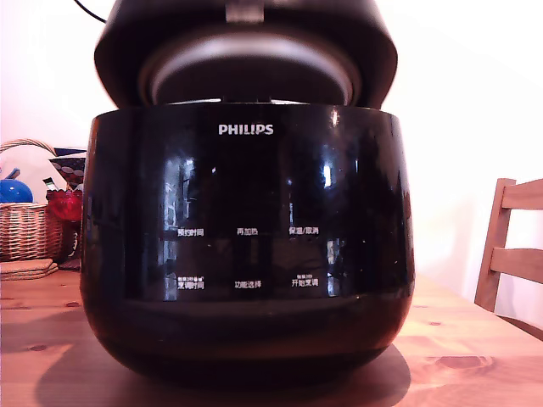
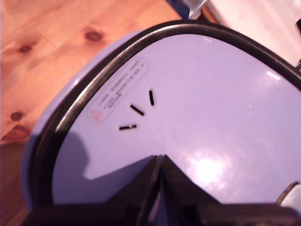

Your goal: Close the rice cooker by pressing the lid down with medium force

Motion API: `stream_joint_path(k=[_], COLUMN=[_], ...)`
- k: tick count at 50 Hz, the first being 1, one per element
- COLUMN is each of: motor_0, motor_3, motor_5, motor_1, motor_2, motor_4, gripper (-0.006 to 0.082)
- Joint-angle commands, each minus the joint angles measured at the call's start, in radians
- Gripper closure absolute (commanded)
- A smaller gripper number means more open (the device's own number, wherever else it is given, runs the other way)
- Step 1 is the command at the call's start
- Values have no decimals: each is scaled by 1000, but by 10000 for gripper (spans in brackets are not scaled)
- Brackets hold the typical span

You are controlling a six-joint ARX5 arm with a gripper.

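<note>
The rice cooker [image 1: 246, 246] fills the exterior view, a glossy black pot with a white PHILIPS logo and white button labels. Its lid [image 1: 246, 47] is partly raised and tilted forward over the body, so the grey inner plate [image 1: 246, 76] shows underneath. In the wrist view the lid's glossy top [image 2: 216, 94] looks pale lilac, with a label sticker [image 2: 117, 89] and three small slots [image 2: 137, 110]. My gripper [image 2: 161, 159] is shut, with its dark fingertips pressed together and nothing between them. It sits at the lid's top surface; whether it touches the lid I cannot tell. I cannot make out the gripper in the exterior view.
The cooker stands on a wooden table [image 1: 475, 348]. At the exterior view's left is a wicker basket [image 1: 25, 233] with a blue ball [image 1: 13, 191] and a red object [image 1: 64, 205]. A wooden chair [image 1: 513, 250] stands at the right. A white wall lies behind.
</note>
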Motion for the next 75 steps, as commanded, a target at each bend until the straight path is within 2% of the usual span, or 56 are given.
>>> stream_joint_path(k=[1, 14, 20, 31, 46, 62, 75], motor_0=[-13, -21, -34, -57, -102, -150, -179], motor_3=[-8, -8, 11, 230, 512, 743, 912], motor_5=[7, 10, 34, 32, -60, -172, -204], motor_1=[26, 25, 12, -135, -357, -551, -677], motor_2=[-2, -5, -50, -302, -646, -922, -1090], motor_4=[-14, -38, -55, -58, -66, -202, -279], gripper=[786, 786, 786, 786, 786, 786, 786])
